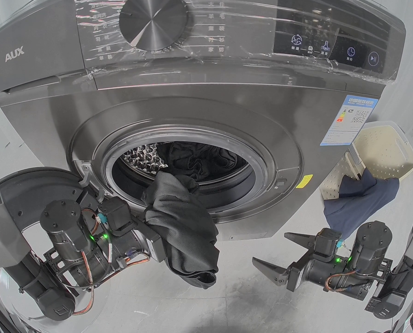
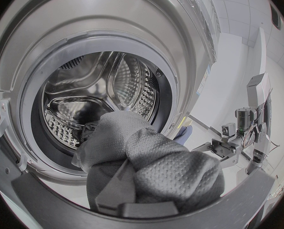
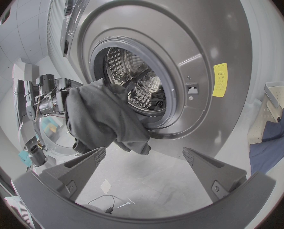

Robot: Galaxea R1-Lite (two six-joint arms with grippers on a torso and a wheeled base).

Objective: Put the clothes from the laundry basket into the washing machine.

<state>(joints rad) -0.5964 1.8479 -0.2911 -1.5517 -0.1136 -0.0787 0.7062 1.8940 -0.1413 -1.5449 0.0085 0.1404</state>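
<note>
L: left gripper (image 2: 134, 204) clamped on grey garment (image 1: 183, 227), upper end over door seal of washing machine (image 1: 206, 98), lower end hanging outside | R: right gripper (image 1: 272, 249) jaws apart, empty, low before machine | drum: black clothes (image 1: 201, 160) | blue garment (image 1: 359, 200) draped over laundry basket (image 1: 391, 149) rim

washing machine (image 1: 271, 116): dark metallic grey front, with a paler grey door ring.
drum (image 2: 129, 83): bright steel, embossed with rows of small studs.
garment I hold (image 1: 183, 223): charcoal grey, with a fine dotted weave.
clothes in the drum (image 1: 197, 160): plain black.
laundry basket (image 1: 391, 149): cream, with a grid of small holes.
cloth on the basket (image 1: 359, 200): plain navy blue.
sticker (image 1: 304, 181): yellow.
label (image 1: 350, 119): white under a blue header.
my right gripper (image 1: 271, 249): dark grey.
floor (image 1: 243, 297): pale grey, with darker smudges.
</note>
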